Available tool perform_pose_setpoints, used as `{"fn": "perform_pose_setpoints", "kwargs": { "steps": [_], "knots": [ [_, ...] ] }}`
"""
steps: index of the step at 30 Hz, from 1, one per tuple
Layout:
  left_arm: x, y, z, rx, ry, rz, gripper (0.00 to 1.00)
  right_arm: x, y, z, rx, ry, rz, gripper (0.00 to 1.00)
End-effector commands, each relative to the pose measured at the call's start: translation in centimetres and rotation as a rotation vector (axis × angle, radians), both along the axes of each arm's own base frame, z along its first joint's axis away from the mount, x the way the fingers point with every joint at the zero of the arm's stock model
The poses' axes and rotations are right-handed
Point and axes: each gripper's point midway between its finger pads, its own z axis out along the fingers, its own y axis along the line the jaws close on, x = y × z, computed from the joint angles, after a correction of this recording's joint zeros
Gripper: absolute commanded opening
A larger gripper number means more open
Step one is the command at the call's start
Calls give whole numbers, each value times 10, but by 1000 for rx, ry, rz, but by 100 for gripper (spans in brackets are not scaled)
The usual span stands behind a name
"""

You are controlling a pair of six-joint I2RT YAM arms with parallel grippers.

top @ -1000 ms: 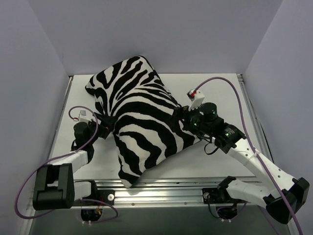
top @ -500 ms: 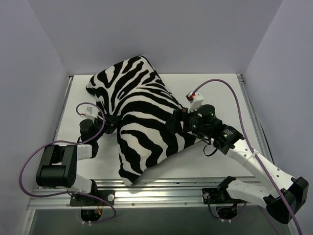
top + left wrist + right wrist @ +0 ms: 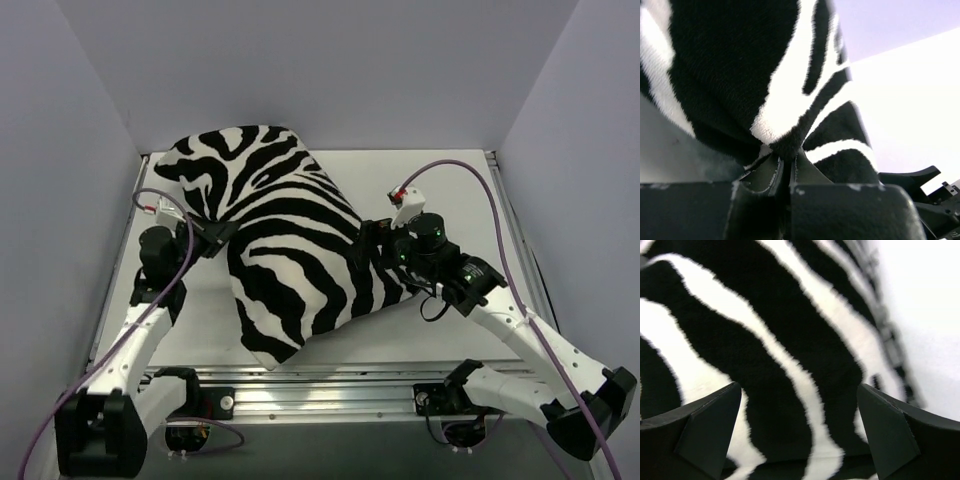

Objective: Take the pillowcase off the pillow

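The zebra-striped pillowcase (image 3: 290, 240) lies stuffed and plump across the white table, running from the back left to the front middle. The pillow is hidden inside it. My left gripper (image 3: 214, 238) is at the cover's left edge, shut on a pinch of striped fabric (image 3: 785, 145), which bunches between the closed fingers (image 3: 805, 172). My right gripper (image 3: 372, 240) is pressed against the cover's right side. Its fingers (image 3: 715, 415) stand wide open with only the striped surface (image 3: 780, 340) in front of them, gripping nothing.
Grey walls close in the table (image 3: 450, 180) on the left, back and right. A metal rail (image 3: 330, 395) with the arm bases runs along the near edge. Purple cables (image 3: 480, 190) loop from both wrists.
My left gripper has shut on the pillowcase's left edge and its arm has swung outward. The cover's far corner has shifted left toward the wall. The right gripper has barely moved.
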Motion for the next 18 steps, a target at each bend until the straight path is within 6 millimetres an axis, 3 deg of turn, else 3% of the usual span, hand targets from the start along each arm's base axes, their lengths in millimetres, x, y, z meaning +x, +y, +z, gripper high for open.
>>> {"fn": "perform_pose_setpoints", "kwargs": {
  "steps": [1, 2, 3, 4, 5, 6, 9, 10, 14, 18],
  "knots": [
    [-16, 34, 130, 214, -298, 153, 2, 4, -13, 49, 34, -117, -65, 95],
    [-26, 38, 173, 243, -378, 180, 2, 5, -15, 54, 36, -128, -78, 95],
    [-34, 42, 193, 274, -413, 201, 2, 5, -18, 59, 38, -138, -90, 95],
    [-39, 47, 191, 354, -375, 205, 2, 5, -20, 65, 45, -149, -99, 95],
    [-43, 52, 206, 384, -391, 226, 2, 4, -25, 72, 51, -165, -119, 95],
    [-52, 53, 245, 396, -458, 237, 2, 4, -27, 77, 57, -174, -129, 95],
    [-51, 54, 266, 468, -448, 224, 2, 2, -36, 92, 72, -205, -164, 96],
    [-60, 53, 289, 480, -484, 221, 2, 1, -39, 94, 70, -209, -171, 95],
    [-36, 31, 289, 472, -470, 143, 2, -1, -44, 99, 74, -217, -188, 96],
    [6, -18, 229, 542, -347, 63, 3, -3, -47, 96, 71, -201, -201, 96]
  ]
}}
